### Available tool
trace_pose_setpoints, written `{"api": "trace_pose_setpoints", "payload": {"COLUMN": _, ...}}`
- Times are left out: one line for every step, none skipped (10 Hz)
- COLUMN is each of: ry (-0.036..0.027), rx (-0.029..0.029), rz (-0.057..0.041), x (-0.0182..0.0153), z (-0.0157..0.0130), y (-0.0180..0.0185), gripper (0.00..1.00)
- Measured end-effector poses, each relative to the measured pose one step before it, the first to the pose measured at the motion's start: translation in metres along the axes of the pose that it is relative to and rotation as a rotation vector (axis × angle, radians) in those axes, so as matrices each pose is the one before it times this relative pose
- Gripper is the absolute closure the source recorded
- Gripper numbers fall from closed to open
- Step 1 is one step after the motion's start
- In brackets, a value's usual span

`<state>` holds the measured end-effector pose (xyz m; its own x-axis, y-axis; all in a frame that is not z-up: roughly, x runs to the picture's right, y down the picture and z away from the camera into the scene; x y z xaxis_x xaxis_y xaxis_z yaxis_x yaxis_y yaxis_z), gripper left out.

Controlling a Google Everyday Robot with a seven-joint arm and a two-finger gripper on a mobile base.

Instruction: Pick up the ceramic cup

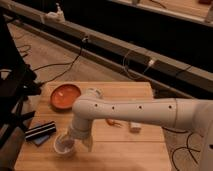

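The ceramic cup (pixel 62 145) is a small white round cup standing near the front left of the wooden table (pixel 125 155). My gripper (pixel 76 140) hangs from the white arm (pixel 130 111) and is right at the cup's right side, low over its rim. The gripper hides part of the cup. I cannot see whether the gripper touches the cup.
A shallow orange-red dish (pixel 65 96) sits at the back left. A black and blue striped object (pixel 41 131) lies left of the cup. A small orange item (pixel 113 122) and a white item (pixel 135 127) lie mid-table. Cables run on the floor behind.
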<state>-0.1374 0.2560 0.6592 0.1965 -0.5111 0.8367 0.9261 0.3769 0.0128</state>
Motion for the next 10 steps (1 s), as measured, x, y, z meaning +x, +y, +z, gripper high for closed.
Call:
{"api": "trace_pose_setpoints", "payload": {"ry": -0.01059, "rx": -0.00511, "rz": 0.00121, "x": 0.00006, "z": 0.00881, "y": -0.00017, "gripper": 0.20}}
{"api": "trace_pose_setpoints", "payload": {"ry": -0.01103, "rx": -0.00378, "rz": 0.00050, "x": -0.00019, "z": 0.00834, "y": -0.00074, "gripper": 0.20}}
{"api": "trace_pose_setpoints", "payload": {"ry": -0.01372, "rx": -0.00334, "rz": 0.00558, "x": 0.00124, "z": 0.01097, "y": -0.00026, "gripper": 0.20}}
{"api": "trace_pose_setpoints", "payload": {"ry": -0.00508, "rx": -0.00080, "rz": 0.00627, "x": 0.00224, "z": 0.00593, "y": -0.00021, "gripper": 0.22}}
{"api": "trace_pose_setpoints", "payload": {"ry": 0.00124, "rx": 0.00119, "rz": 0.00774, "x": 0.00355, "z": 0.00339, "y": 0.00008, "gripper": 0.27}}
{"api": "trace_pose_setpoints", "payload": {"ry": 0.01127, "rx": 0.00578, "rz": 0.01356, "x": 0.00621, "z": 0.00158, "y": -0.00011, "gripper": 0.38}}
{"api": "trace_pose_setpoints", "payload": {"ry": 0.01933, "rx": 0.00620, "rz": 0.01816, "x": 0.00613, "z": -0.00372, "y": -0.00018, "gripper": 0.49}}
{"api": "trace_pose_setpoints", "payload": {"ry": 0.01551, "rx": 0.00011, "rz": 0.02582, "x": 0.00468, "z": -0.00526, "y": 0.00092, "gripper": 0.59}}
{"api": "trace_pose_setpoints", "payload": {"ry": 0.00927, "rx": 0.00271, "rz": 0.02083, "x": 0.00237, "z": -0.00558, "y": -0.00060, "gripper": 0.66}}
{"api": "trace_pose_setpoints", "payload": {"ry": 0.01253, "rx": -0.00571, "rz": 0.02674, "x": 0.00156, "z": -0.01026, "y": 0.00096, "gripper": 0.79}}
